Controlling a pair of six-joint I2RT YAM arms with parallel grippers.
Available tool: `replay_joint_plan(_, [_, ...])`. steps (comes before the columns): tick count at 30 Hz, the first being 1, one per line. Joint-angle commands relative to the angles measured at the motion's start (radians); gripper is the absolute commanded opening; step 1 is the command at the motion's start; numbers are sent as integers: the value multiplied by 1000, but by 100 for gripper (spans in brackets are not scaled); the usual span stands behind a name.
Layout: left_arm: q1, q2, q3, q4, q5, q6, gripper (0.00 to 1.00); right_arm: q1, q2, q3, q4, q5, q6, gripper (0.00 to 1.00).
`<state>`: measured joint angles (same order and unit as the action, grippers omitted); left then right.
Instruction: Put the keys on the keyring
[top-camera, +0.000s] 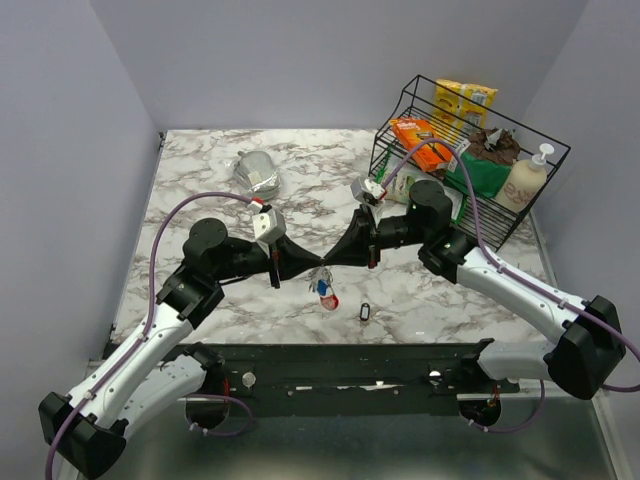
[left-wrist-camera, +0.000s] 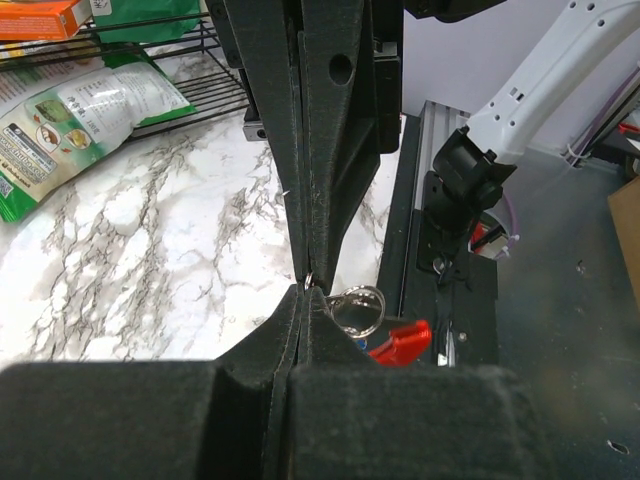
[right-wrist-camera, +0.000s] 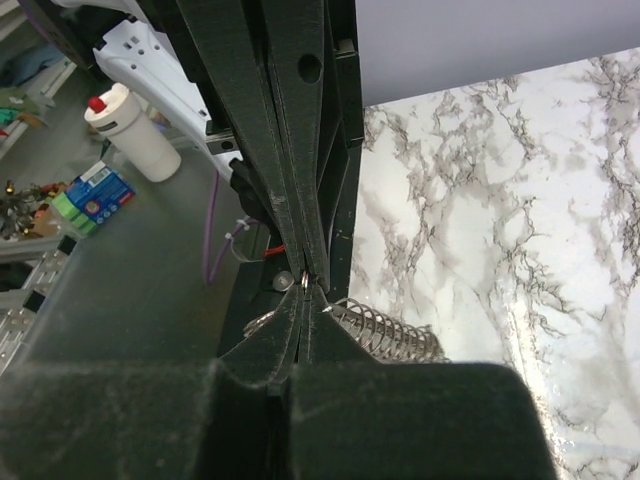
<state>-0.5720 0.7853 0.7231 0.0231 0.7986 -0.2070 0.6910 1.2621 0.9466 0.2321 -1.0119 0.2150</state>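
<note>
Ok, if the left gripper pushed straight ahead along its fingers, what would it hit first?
The right gripper: its black fingertips sit tip to tip with the left gripper, and the thin silver metal keyring is pinched where they meet. Little free travel shows, though whether they actually touch is unclear.

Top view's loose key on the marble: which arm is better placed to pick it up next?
Right, probably. The key lies beside the keyring, on the side of the right gripper. That one and the left gripper both pinch the keyring, so the left could hold it alone.
</note>
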Motion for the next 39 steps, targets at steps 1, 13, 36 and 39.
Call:
replay_joint_plan(1, [-15, -29, -4, 72, 28, -11, 0, 2, -7, -3, -23, 22, -26, 1])
replay_joint_plan(13, [-15, -70, -33, 83, -28, -17, 32, 2, -67, -31, 29, 107, 26, 1])
replay_joint_plan(36, [-15, -69, -162, 505, 20, -178, 40, 2, -210, -201, 432, 55, 201, 1])
replay_joint_plan(39, [-15, -28, -142, 500, 82, -178, 36, 1, -211, -203, 464, 21, 221, 1])
